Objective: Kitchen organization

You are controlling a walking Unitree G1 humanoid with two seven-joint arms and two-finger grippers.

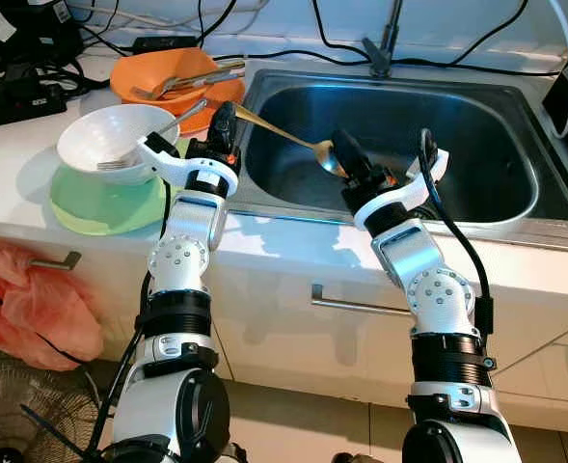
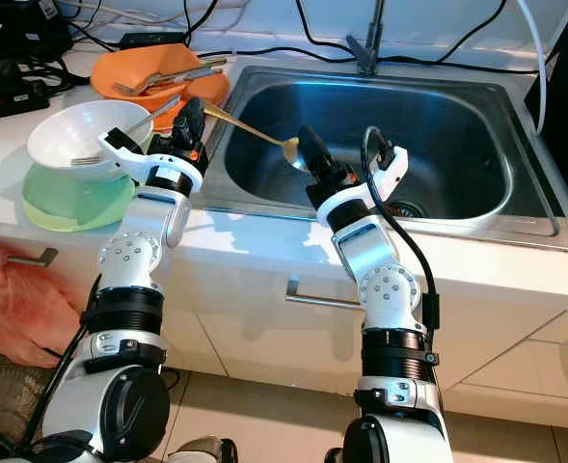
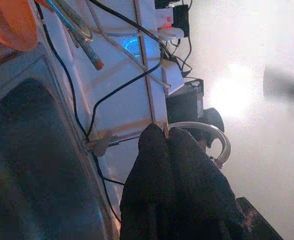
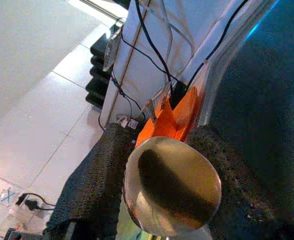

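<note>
1. Gold-coloured metal spoon [image 1: 284, 135]: thin handle, shiny oval bowl, spanning the air above the steel sink [image 1: 496, 207] near its left rim.
2. Left claw [image 1: 224, 120] clenched on the handle end.
3. Right claw [image 1: 344, 154] open around the spoon's bowl, over the sink.

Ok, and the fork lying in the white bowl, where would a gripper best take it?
By the handle's free end, from above on the sink side. The fork lies tilted, tines down in the white bowl, handle rising over the rim into open air. The left gripper is shut on the gold spoon and the right gripper is open and holds nothing, so only the right is free.
</note>
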